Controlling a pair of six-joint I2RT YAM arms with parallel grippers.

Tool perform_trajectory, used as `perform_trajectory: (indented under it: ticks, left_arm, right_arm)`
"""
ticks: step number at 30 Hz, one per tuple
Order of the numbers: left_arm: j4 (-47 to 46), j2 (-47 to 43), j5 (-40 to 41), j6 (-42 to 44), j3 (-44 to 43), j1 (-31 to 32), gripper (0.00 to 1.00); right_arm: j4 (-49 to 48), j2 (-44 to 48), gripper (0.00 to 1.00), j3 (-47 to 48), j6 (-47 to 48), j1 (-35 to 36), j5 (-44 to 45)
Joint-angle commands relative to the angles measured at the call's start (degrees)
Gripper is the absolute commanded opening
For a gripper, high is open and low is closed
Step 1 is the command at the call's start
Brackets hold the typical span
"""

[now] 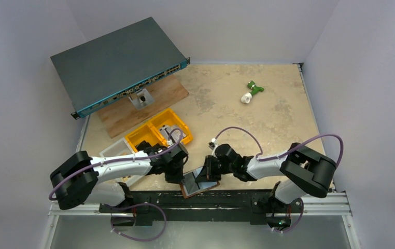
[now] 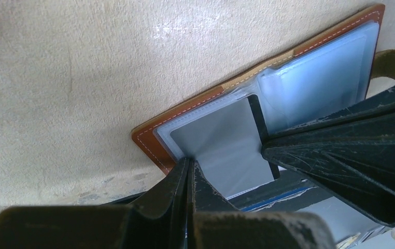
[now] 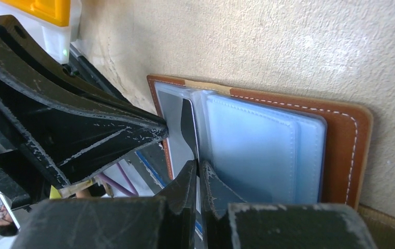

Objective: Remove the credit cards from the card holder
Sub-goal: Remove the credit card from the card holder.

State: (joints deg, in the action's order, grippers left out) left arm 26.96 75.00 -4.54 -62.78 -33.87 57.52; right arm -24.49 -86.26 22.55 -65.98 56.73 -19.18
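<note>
1. While the wallet (image 1: 199, 182) lies open at the worktop's (image 1: 268, 104) near edge, the left end effector (image 2: 187, 174) pinches the edge of a grey card's sleeve.
2. The right end effector (image 3: 199, 174) is closed on a clear sleeve (image 3: 260, 150).
3. Card looks thin, stiff, slick: pinch its edge.

The card holder (image 1: 200, 184) lies at the table's (image 1: 268, 114) near edge between left claw (image 1: 184, 177) and right claw (image 1: 206, 174).
</note>
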Motion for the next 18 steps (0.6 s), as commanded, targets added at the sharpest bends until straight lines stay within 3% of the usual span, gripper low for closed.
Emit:
perform_trajectory:
  ticks: [1, 18]
  left_arm:
    - [0.5, 0.2, 0.1, -1.9, 2.7, -0.3, 0.0]
    - [1.0, 1.6, 1.1, -1.0, 4.9, -2.6, 0.0]
  right_arm:
    - [-0.7, 3.1, 0.0, 1.4, 1.0, 0.2, 5.1]
    - [0.5, 5.4, 0.0, -2.7, 0.7, -2.1, 6.8]
